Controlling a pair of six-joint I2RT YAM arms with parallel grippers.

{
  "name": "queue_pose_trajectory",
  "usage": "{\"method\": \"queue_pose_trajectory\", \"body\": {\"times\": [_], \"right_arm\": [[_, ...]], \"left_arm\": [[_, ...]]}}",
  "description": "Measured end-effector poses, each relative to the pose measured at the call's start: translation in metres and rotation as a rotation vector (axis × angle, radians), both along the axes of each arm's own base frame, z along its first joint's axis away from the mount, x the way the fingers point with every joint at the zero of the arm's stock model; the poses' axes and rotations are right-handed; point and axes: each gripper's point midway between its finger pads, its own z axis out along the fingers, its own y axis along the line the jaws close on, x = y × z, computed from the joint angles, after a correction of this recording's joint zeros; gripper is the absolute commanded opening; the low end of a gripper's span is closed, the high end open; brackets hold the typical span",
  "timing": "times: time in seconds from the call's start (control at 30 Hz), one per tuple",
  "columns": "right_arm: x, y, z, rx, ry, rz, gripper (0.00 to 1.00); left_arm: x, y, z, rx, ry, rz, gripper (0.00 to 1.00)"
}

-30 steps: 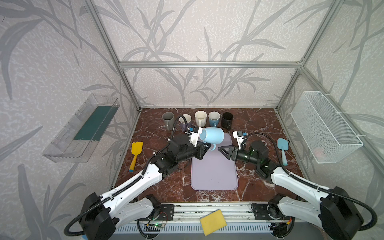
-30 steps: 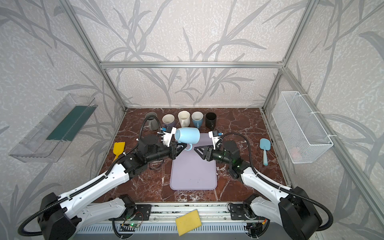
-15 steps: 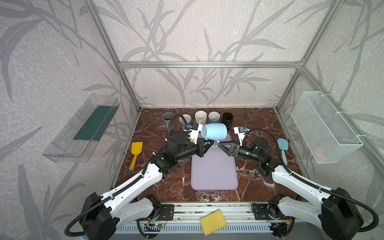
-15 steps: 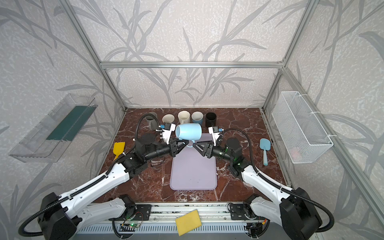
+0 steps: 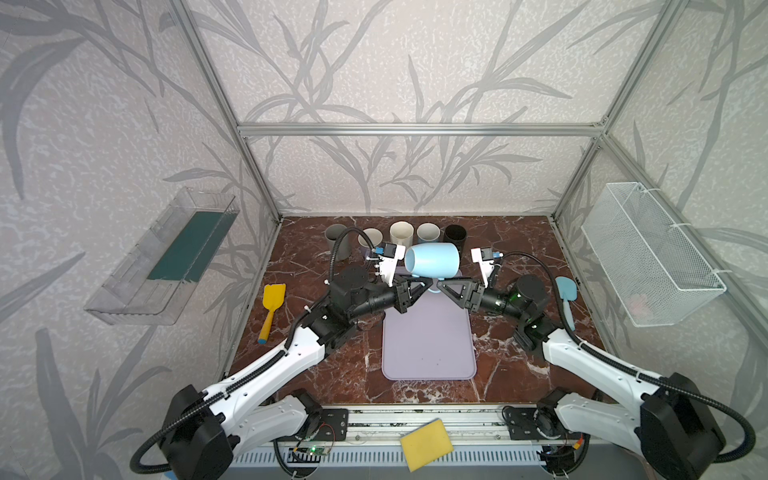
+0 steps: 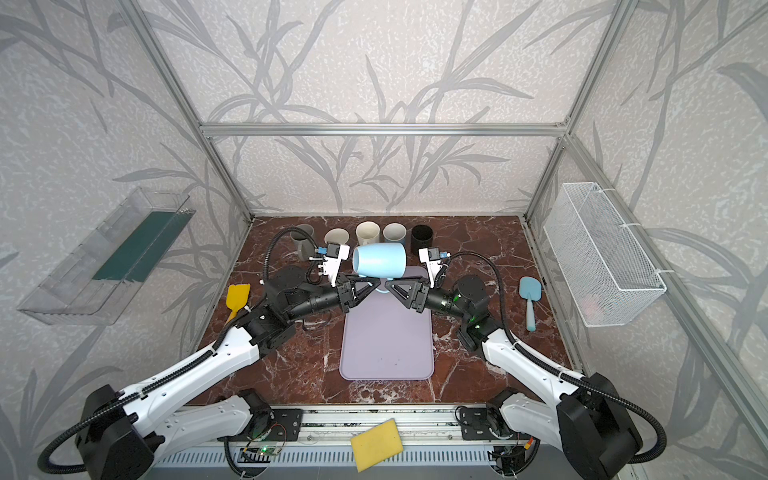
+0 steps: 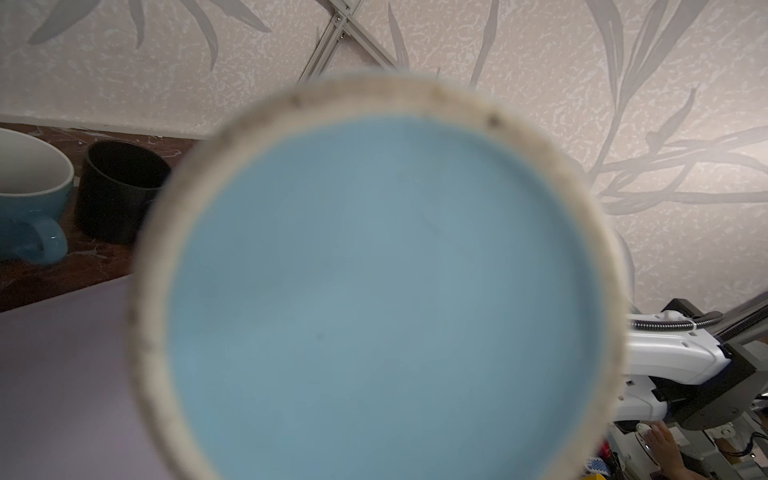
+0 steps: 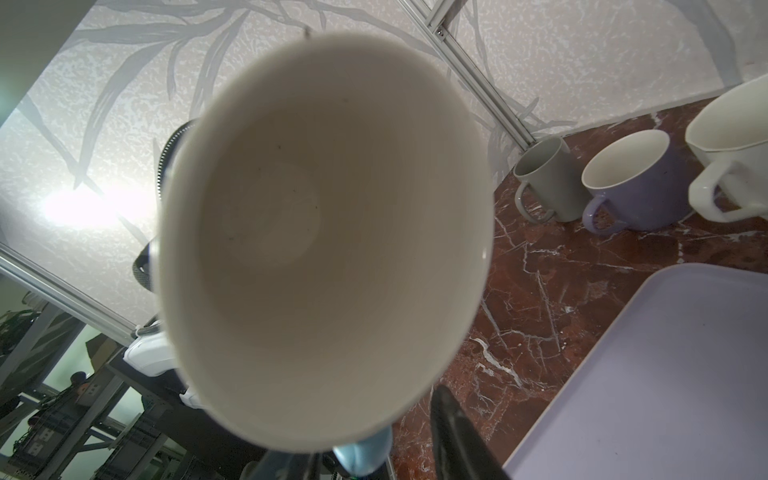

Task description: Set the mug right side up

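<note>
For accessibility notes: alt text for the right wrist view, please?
The cream inside of a tipped light blue mug fills the frame, mouth toward the camera. Behind it, a grey mug, a lavender mug and a white mug stand upright on the red marble table, beside a lilac mat.

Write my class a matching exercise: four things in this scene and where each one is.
Things
1 light blue mug
2 yellow spatula
3 black cup
4 yellow sponge

Places
A on the front rail
B right end of the row of cups
C in the air, on its side
D left of the purple mat

Pairs: 1-C, 2-D, 3-B, 4-A
</note>
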Motion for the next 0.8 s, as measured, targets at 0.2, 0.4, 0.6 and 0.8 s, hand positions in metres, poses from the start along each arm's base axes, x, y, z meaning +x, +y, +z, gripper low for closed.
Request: {"method": "queue_pose_trajectory", "body": {"times": [0.2, 0.4, 0.6, 0.8], "right_arm": [[-0.005, 0.001, 0.011, 0.028, -0.015, 0.032, 0.39], [-0.010, 0.002, 0.018, 0.057, -0.013, 0.060, 0.33], [-0.010, 0.001, 0.027, 0.092, -0.010, 0.066, 0.28], [-0.010, -0.001, 0.034, 0.123, -0.003, 0.068, 0.23]], "left_arm": [[-0.005, -0.003, 0.005, -0.029, 0.003, -0.036, 0.00], [-0.005, -0.009, 0.010, -0.065, 0.008, -0.065, 0.00], [-0.007, -0.010, 0.018, -0.095, -0.007, -0.084, 0.00], [-0.009, -0.010, 0.024, -0.115, -0.024, -0.091, 0.00]]}}
